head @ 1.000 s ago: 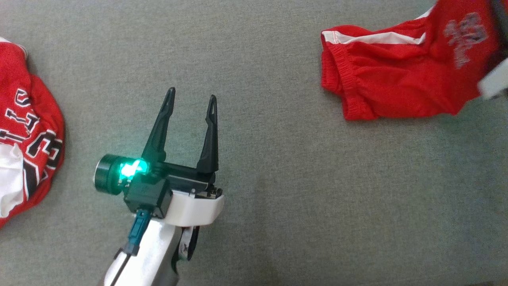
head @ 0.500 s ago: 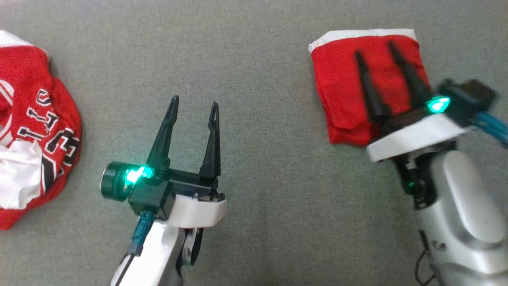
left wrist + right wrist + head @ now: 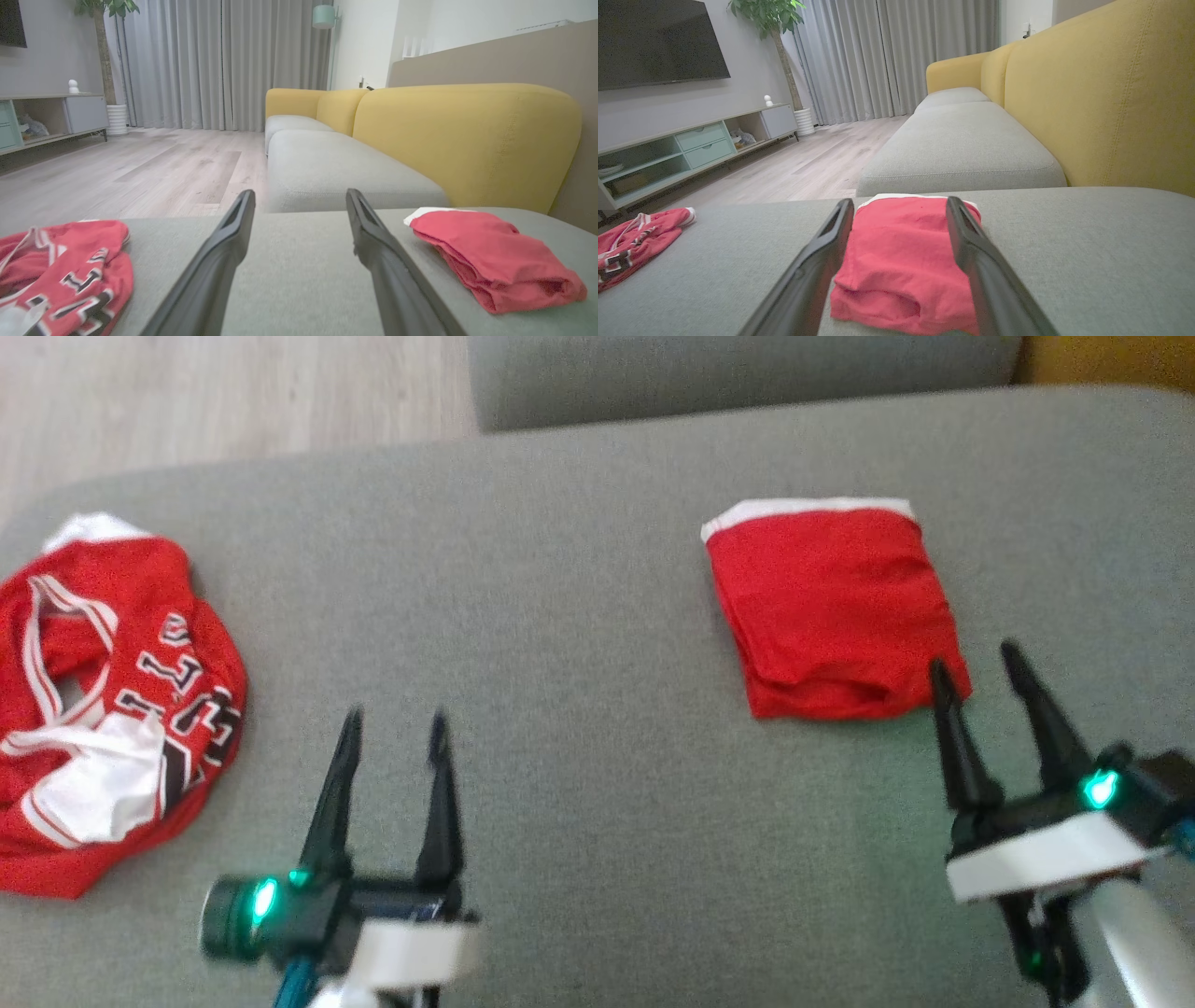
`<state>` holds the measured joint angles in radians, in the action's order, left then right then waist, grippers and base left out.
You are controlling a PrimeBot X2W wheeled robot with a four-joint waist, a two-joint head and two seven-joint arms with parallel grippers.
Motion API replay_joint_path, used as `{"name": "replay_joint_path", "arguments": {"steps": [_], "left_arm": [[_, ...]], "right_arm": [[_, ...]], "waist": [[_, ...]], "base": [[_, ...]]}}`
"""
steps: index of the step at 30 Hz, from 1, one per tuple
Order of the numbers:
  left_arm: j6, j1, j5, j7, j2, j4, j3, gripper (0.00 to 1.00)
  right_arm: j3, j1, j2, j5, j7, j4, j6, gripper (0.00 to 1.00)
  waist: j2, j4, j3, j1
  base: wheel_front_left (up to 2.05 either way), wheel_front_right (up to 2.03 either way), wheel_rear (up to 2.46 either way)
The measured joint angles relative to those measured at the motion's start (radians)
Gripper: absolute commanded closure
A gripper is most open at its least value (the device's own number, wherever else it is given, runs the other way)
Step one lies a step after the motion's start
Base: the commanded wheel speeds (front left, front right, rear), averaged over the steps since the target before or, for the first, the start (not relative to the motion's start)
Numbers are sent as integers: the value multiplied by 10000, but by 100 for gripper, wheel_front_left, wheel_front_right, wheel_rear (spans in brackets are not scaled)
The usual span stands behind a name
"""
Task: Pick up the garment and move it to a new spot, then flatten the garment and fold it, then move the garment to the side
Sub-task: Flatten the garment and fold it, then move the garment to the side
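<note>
A: How are the arms posed?
B: Both are seen low at the near edge of the head view, with fingers pointed away over the grey cushion [image 3: 597, 616]. The left claw [image 3: 393, 726] is held spread wide, and so is the right claw [image 3: 974, 661]; nothing is gripped by either.
A: Where is the garment found?
B: The garment [image 3: 112, 700] is seen crumpled at the cushion's left end, with black lettering turned up. It is well to the left of the left claw, about level with its fingertips and apart from them.
A: And by the right claw?
B: A folded red cloth [image 3: 831, 611] with a white far edge is laid flat just beyond it. The cloth's near right corner is overlapped by one fingertip in the head view; contact cannot be told. Farther off, a yellow backrest [image 3: 1111, 93] is seen
</note>
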<state>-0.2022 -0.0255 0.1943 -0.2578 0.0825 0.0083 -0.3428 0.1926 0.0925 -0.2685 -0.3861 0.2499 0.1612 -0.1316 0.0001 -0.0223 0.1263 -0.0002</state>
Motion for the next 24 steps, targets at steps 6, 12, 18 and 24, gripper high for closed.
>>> {"name": "replay_joint_path", "arguments": {"steps": [6,12,18,24], "left_arm": [[188,1513,94,6,-44,140,658,0],[368,1850,-59,8,-142,130,982,0],[454,1911,-209,10,-203,130,1091,0],[533,1919,-341,10,-236,130,1120,0]], "right_arm": [[207,-966,69,115,8,207,0,0],[94,-1284,351,414,8,422,0,0],[-56,-1284,468,610,8,453,0,0],[-94,-1284,562,637,8,462,0,0]], "waist": [[0,-35,-889,-1],[0,11,-1210,1],[0,100,-1201,2],[0,122,-1205,3]], "base": [[0,0,0],[0,0,0],[0,0,0],[0,0,0]]}}
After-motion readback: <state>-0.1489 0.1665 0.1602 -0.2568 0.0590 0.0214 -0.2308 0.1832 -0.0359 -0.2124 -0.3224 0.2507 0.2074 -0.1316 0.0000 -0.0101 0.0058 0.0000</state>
